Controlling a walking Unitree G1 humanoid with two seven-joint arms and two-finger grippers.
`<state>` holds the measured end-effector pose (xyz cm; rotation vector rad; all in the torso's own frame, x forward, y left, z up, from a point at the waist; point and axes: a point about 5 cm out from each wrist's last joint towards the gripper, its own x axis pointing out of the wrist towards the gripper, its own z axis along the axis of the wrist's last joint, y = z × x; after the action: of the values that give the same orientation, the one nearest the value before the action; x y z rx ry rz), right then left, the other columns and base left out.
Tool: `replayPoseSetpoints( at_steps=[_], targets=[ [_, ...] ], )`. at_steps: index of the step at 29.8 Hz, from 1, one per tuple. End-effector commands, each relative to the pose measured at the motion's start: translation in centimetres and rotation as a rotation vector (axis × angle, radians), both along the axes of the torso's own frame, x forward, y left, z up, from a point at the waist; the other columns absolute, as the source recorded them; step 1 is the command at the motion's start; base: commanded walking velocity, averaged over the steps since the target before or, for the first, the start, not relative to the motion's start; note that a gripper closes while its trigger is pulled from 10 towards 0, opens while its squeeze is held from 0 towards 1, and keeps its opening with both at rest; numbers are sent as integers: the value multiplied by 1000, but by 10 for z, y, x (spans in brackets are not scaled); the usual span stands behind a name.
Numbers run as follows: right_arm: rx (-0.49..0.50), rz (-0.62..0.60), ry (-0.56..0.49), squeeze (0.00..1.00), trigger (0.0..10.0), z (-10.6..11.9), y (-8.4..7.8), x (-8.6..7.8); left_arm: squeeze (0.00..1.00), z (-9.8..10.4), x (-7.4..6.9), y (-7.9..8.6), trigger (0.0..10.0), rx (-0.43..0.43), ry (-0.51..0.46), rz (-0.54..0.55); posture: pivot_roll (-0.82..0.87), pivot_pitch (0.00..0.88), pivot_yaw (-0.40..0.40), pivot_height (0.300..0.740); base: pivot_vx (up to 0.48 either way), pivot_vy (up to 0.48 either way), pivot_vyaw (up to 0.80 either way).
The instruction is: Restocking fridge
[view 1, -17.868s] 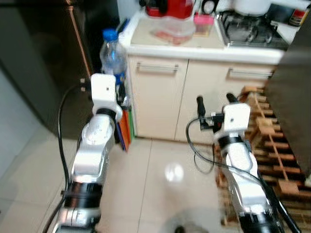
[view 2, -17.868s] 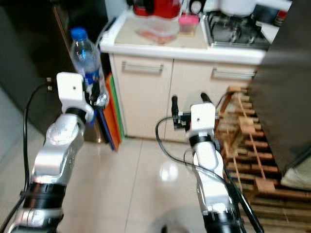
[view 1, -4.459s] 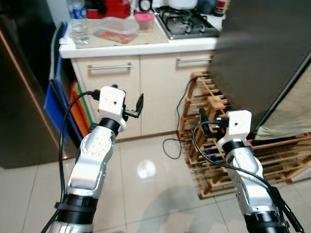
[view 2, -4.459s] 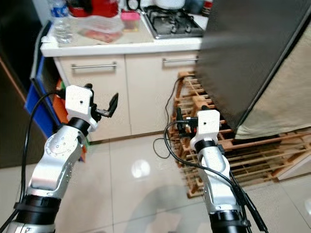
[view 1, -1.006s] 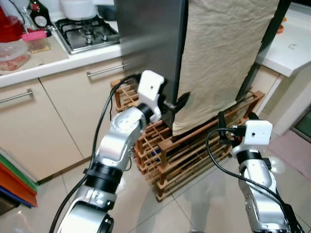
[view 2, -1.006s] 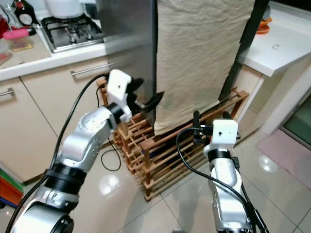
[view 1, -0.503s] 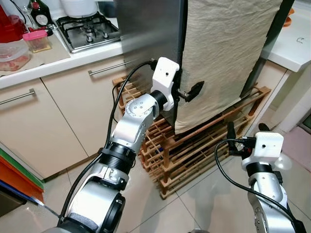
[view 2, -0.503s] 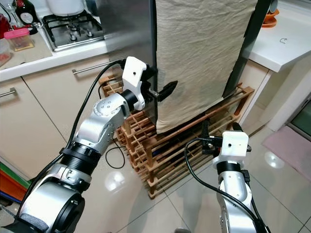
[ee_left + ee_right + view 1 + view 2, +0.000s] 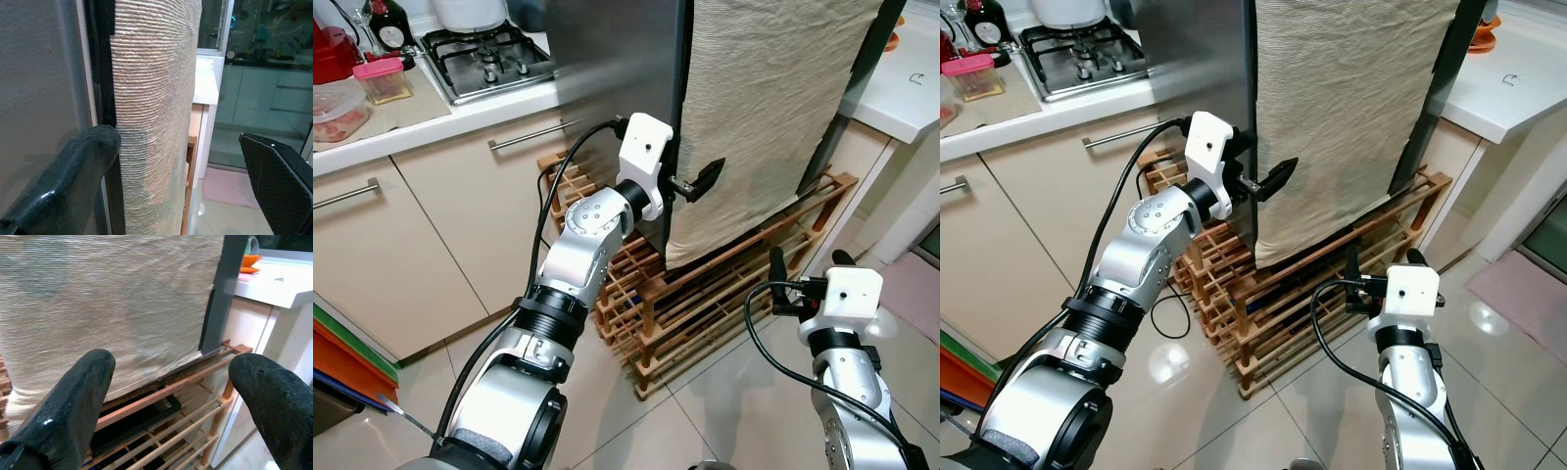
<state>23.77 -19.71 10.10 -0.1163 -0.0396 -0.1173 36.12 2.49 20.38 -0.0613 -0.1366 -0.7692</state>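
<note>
The fridge (image 9: 617, 59) has a steel side, and a beige cloth (image 9: 773, 108) hangs over its front. My left gripper (image 9: 690, 176) is raised to the fridge's front edge and is open. One finger (image 9: 73, 171) lies against the dark door seam, the other finger (image 9: 279, 176) stands out in front of the cloth (image 9: 156, 98). Nothing is held. My right gripper (image 9: 808, 259) is open and empty, low at the right, facing the cloth (image 9: 107, 298) and the wooden rack (image 9: 195, 382).
A slatted wooden rack (image 9: 705, 304) stands under the fridge. Cream cabinets (image 9: 431, 225) with a gas stove (image 9: 489, 54) and a pink-lidded box (image 9: 382, 78) are at the left. A white counter (image 9: 911, 88) is at the right, over tiled floor (image 9: 724, 392).
Over the last second my left gripper stayed at the fridge's front edge. The view shifted a little. The right arm hardly moved.
</note>
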Motion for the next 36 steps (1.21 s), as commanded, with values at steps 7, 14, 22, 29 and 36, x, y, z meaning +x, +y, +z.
replayPoseSetpoints(
  at_steps=[7, 14, 22, 29, 36],
  targets=[
    [1, 10, -7, 0, 10000, 3, 3, 1, 0, 3, 12, 8, 10000, -44, 65, 76, -169, 24, 51, 740, 0, 0, 0],
    [8, 19, -19, 0, 10000, 7, 4, 2, 0, -6, 14, 1, 10000, 2, 104, 101, -174, 25, 50, 740, 0, 0, 0],
    [13, 30, -23, 0, 10000, 8, 4, -1, 0, -10, 15, -2, 10000, 48, 99, 121, -181, 28, 53, 740, 0, 0, 0],
    [15, 30, -16, 0, 10000, 6, 5, -2, 0, -11, 16, 1, 10000, 74, 74, 161, -174, 21, 52, 740, 0, 0, 0],
    [18, 46, -19, 0, 10000, 8, 8, 3, 0, -8, 18, 6, 10000, 67, 64, 178, -166, 34, 47, 740, 0, 0, 0]
  ],
)
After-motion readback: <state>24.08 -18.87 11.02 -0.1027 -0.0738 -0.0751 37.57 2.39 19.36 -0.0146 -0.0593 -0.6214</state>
